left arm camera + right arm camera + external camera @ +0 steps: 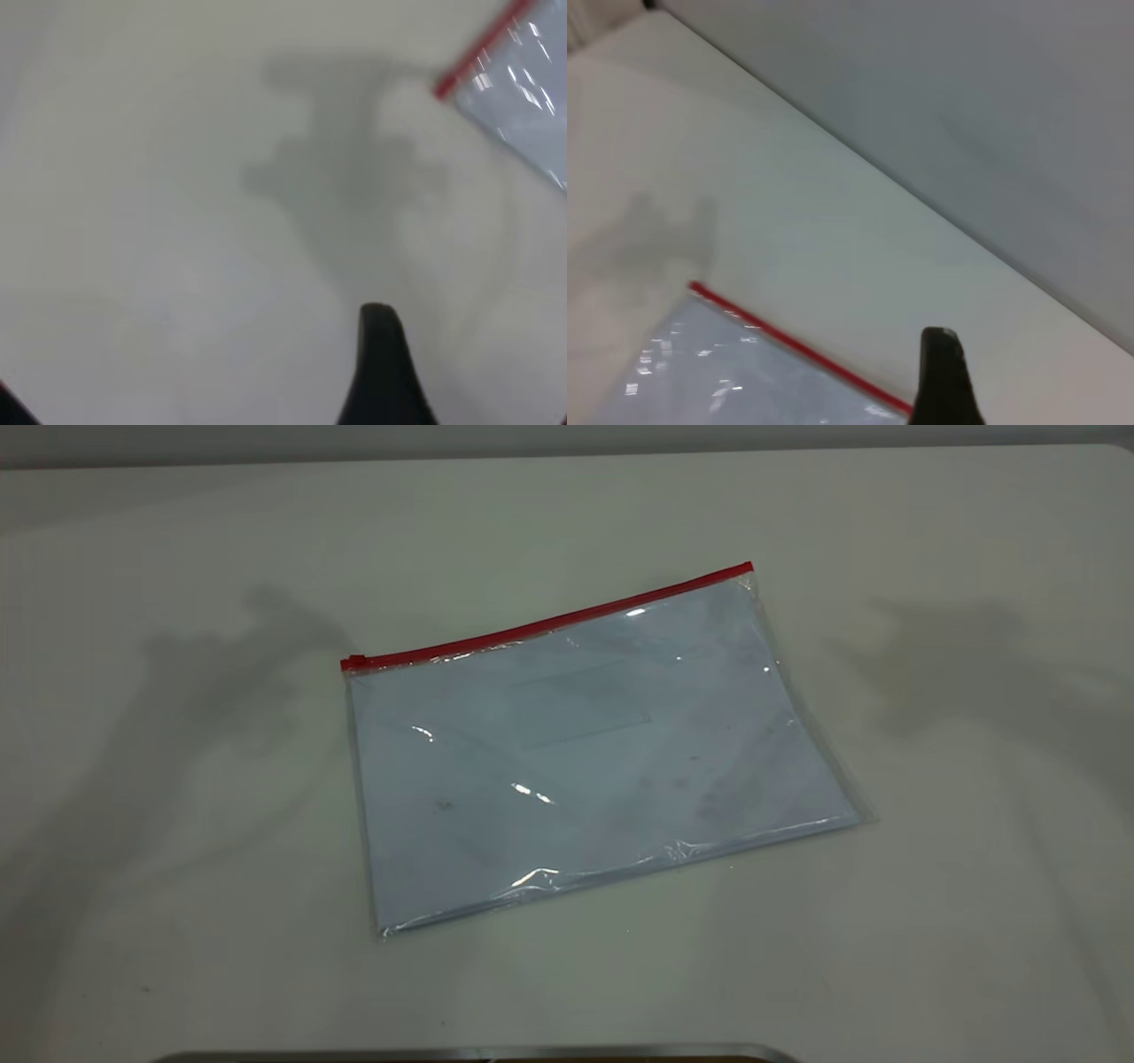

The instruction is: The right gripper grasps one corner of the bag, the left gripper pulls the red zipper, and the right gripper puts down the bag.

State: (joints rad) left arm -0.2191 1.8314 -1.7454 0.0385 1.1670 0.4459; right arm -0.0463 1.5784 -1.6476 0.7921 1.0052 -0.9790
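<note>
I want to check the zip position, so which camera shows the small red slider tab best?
The exterior view: the small red slider tab sits plainly at the thin red zipper strip's left end. The left wrist view shows only a blurred red end; the right wrist view shows strip only.

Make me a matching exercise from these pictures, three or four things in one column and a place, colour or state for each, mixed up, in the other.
Things:
1. bag
2. red zipper
3. slider tab
4. table

Descriptions:
A. runs along the bag's far long edge
B. white, with arm shadows on both sides of the bag
C. clear plastic, lying flat with white paper inside
D. sits at the zipper's left end in the exterior view

Pairs: 1-C, 2-A, 3-D, 4-B
</note>
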